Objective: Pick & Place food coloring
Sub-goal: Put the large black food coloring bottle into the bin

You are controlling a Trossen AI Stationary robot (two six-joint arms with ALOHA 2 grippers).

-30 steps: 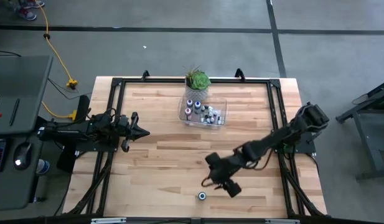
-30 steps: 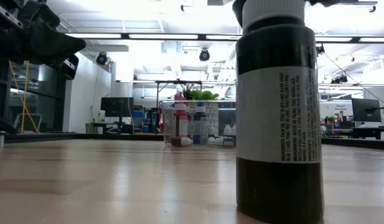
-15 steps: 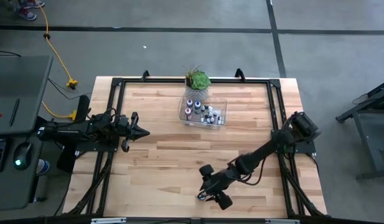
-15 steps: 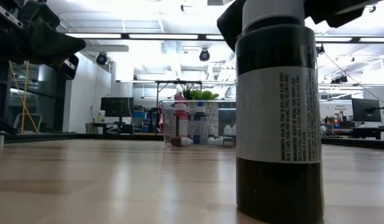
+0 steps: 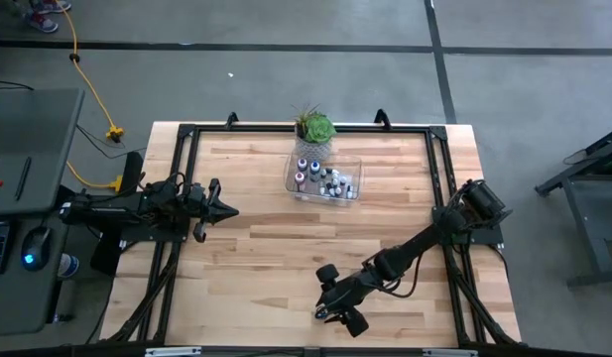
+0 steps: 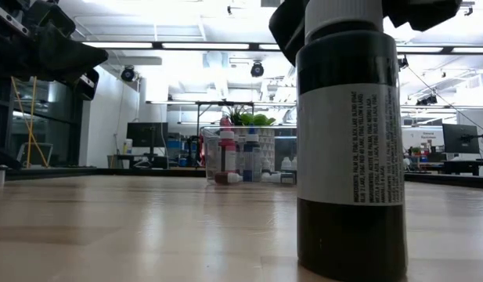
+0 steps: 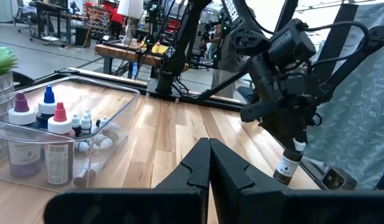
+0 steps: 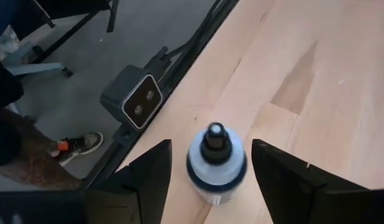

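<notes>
Wooden bench (image 5: 256, 248) under workshop lights: your right gripper (image 8: 210, 171) straddles a lone food coloring bottle (image 8: 215, 164) at the near edge.

You have the right jaws spread wide, one finger on each side of the bottle and, as far as the wrist view shows, neither touching it, so nothing is gripped yet. The bottle stands upright on its base, dark with a white label and white cap in the low view, which lets you come down over the cap and close on the body. It sits well apart from the clear tray (image 5: 353, 185) near the far edge, beside the potted plant (image 5: 314, 129), where the other small bottles (image 7: 47, 134) are gathered; that is likely its destination. Your left gripper (image 5: 221, 208) waits at the left side, its jaws pressed together.
</notes>
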